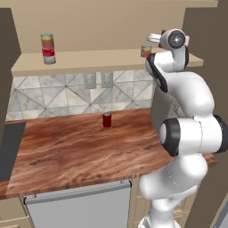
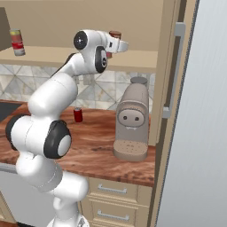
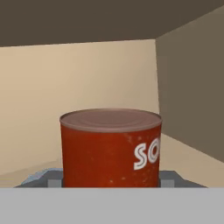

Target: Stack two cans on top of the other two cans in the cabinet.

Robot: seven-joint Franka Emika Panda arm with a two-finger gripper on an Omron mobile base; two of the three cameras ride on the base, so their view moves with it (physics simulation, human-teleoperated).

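The plain orange-red can (image 3: 109, 148) stands upright and close in the hand view, white letters on its side. My gripper (image 3: 111, 181) has grey fingertips (image 3: 54, 182) pressed against both of its sides, so it is shut on this can. It is held high at the right end of the cabinet shelf (image 1: 98, 59), to the right of the grey-topped can with the mixed label (image 1: 145, 51). At the shelf's left end the yellow-over-red can (image 1: 46, 41) sits stacked on the red can with a white band (image 1: 49, 57).
A small crimson can (image 1: 107, 120) stands on the wooden counter (image 1: 80, 151) below the cabinet. A beige coffee machine (image 2: 131, 124) sits at the counter's right end, next to a tall panel. The cabinet's right wall (image 3: 192, 87) is close beside the held can.
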